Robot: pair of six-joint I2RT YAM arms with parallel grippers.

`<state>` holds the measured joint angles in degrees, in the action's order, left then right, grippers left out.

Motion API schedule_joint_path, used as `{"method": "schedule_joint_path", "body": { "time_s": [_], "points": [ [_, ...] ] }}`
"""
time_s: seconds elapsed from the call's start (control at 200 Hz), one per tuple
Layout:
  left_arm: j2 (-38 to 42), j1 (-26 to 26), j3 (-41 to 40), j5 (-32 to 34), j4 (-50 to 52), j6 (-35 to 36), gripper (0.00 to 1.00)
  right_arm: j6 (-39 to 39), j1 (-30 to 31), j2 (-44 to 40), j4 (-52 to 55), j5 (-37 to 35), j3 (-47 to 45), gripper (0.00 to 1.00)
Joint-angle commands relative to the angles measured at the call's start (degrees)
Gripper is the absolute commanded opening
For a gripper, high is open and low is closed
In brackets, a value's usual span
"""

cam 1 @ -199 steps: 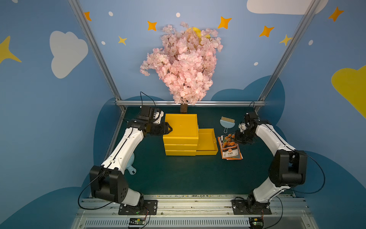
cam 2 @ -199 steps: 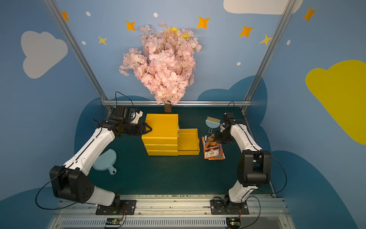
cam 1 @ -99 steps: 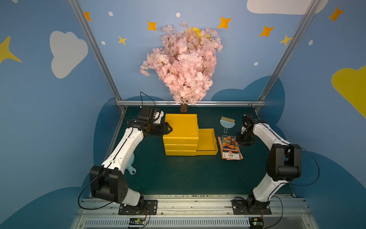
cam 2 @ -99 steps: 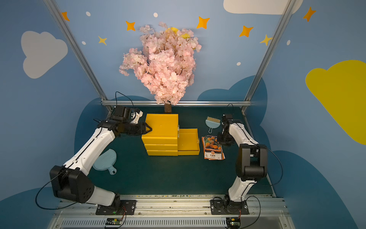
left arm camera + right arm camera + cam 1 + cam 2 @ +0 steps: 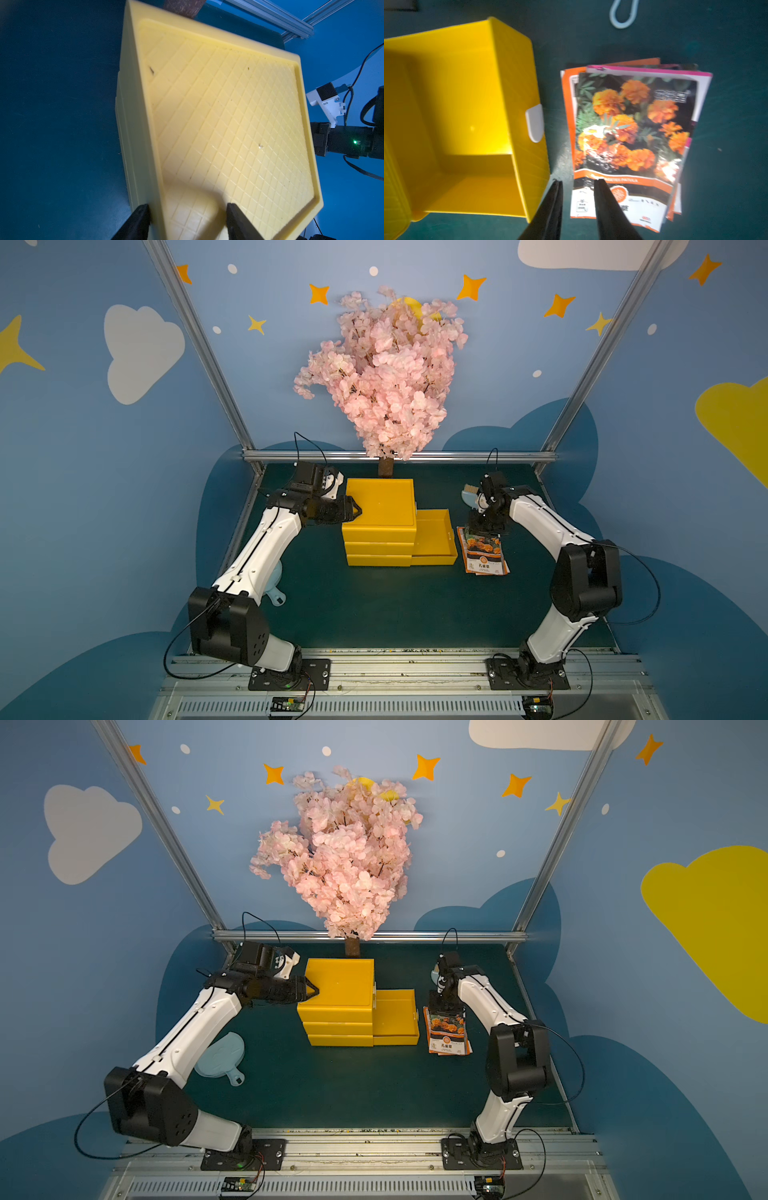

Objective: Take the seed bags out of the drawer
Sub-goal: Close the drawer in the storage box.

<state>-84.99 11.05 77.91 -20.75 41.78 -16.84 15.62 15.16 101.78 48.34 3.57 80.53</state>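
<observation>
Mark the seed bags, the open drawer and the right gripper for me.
seed bags (image 5: 633,124), right wrist view, on the orange-flower front of the top packet.
open drawer (image 5: 517,83), right wrist view, on the inner face of its handle-side wall.
right gripper (image 5: 578,180), right wrist view, midway between its fingertips.

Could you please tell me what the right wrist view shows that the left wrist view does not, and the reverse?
Right wrist only: the seed bags stacked beside the open, empty drawer, with the right gripper open over their edge. Left wrist only: the gridded top of the cabinet, with the left gripper straddling its rim. Both: yellow plastic and the dark green mat.
</observation>
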Motion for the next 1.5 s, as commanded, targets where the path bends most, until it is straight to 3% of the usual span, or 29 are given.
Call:
{"method": "schedule_joint_path", "body": {
  "time_s": [0.0,0.571,1.497],
  "points": [
    [-1.56,1.35,-1.69,-0.52,5.68,1.27,0.6,1.55,0.54,3.16,-1.78,3.18,1.66,0.32],
    [-1.49,1.35,-2.17,0.23,5.75,1.09,0.6,2.95,3.81,10.11,-4.74,8.79,4.56,0.33],
    [-0.68,1.28,-2.77,0.49,6.12,0.93,0.6,15.9,8.61,16.76,-23.55,33.46,3.4,0.34]
  ]
}}
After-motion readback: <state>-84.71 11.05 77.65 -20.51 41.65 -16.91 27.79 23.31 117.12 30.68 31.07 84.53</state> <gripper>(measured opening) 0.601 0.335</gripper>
